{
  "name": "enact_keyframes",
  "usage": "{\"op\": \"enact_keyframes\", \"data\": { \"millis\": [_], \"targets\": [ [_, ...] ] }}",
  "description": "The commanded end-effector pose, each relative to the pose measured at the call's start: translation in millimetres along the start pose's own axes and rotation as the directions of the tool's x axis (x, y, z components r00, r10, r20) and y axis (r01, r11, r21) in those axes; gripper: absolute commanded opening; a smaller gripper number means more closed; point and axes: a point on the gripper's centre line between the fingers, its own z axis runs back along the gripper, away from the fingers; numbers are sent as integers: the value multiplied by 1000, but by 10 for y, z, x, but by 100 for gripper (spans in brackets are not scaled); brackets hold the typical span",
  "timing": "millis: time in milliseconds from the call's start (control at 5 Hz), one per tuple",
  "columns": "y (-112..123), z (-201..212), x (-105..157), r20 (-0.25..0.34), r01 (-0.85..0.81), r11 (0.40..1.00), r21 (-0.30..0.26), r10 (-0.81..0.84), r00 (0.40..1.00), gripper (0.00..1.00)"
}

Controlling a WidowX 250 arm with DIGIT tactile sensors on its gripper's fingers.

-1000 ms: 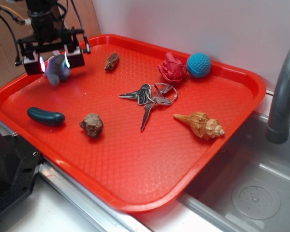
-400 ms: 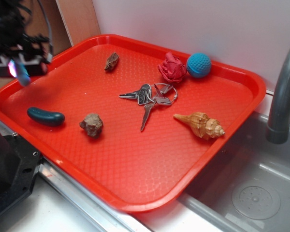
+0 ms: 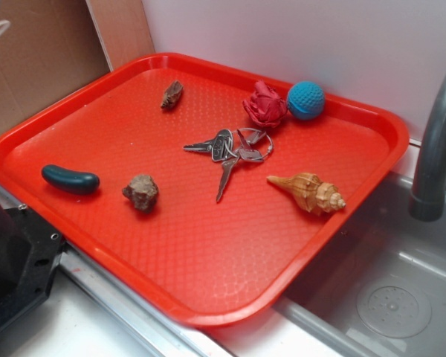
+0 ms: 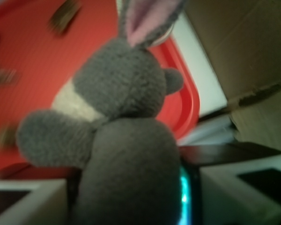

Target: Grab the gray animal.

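I am gripping the gray animal [image 4: 117,136] in my tool [image 4: 131,197], closed on its lower body; its pink-lined ear is pointing away from the tool. The red tray [image 4: 189,101] is lying beyond and below the tool, blurred, well apart from the plush.

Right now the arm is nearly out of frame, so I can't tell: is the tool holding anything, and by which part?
Yes: the gray animal, gripped low on its body; ears point away.

- The end effector [image 4: 131,197] was closed on the gray animal [image 4: 117,136], gripping it between both fingers.
- It was barely visible at the exterior view's top-left edge.
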Motion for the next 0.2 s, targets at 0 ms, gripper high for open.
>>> {"op": "enact_keyframes", "data": {
  "millis": [0],
  "targets": [
    [-677,266,750,-6,173,985,11,-173,985,0]
  ]
}}
